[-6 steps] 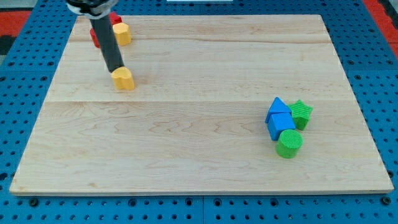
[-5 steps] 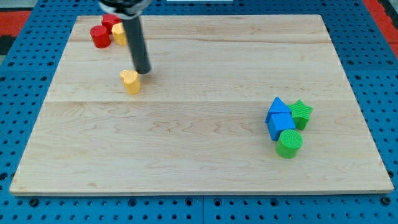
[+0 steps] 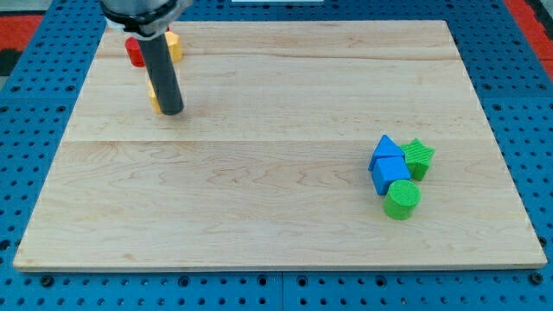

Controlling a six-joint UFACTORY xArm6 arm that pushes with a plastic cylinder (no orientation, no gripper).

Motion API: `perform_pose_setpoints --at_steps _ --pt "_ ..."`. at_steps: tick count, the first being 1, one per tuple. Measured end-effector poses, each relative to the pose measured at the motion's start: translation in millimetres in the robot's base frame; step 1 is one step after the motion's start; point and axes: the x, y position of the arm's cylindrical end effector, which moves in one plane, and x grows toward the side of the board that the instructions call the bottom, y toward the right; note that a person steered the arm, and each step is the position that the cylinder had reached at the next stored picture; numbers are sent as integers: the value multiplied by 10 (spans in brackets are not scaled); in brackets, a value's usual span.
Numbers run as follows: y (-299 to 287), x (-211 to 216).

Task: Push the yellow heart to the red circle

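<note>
My tip rests on the wooden board in the upper left. The yellow heart is mostly hidden behind the rod; only a sliver shows at the rod's left edge, touching or very close to the tip. The red circle sits near the top left corner, partly covered by the rod. A second yellow block lies just right of the red circle, its shape unclear. Any other red block up there is hidden.
A cluster sits at the right: a blue triangle, a blue block, a green star and a green cylinder, all touching. Blue pegboard surrounds the board.
The tip swung from the heart's right side to its lower right and now covers it. The heart has shifted up and left, closer to the red circle.
</note>
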Motion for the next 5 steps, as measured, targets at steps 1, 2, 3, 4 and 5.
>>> perform_pose_setpoints --at_steps 1,2,3,4,5 --pt "-89 -133" --pt "-256 -172" --pt "-562 -172" --pt "-551 -242" --pt "-551 -409"
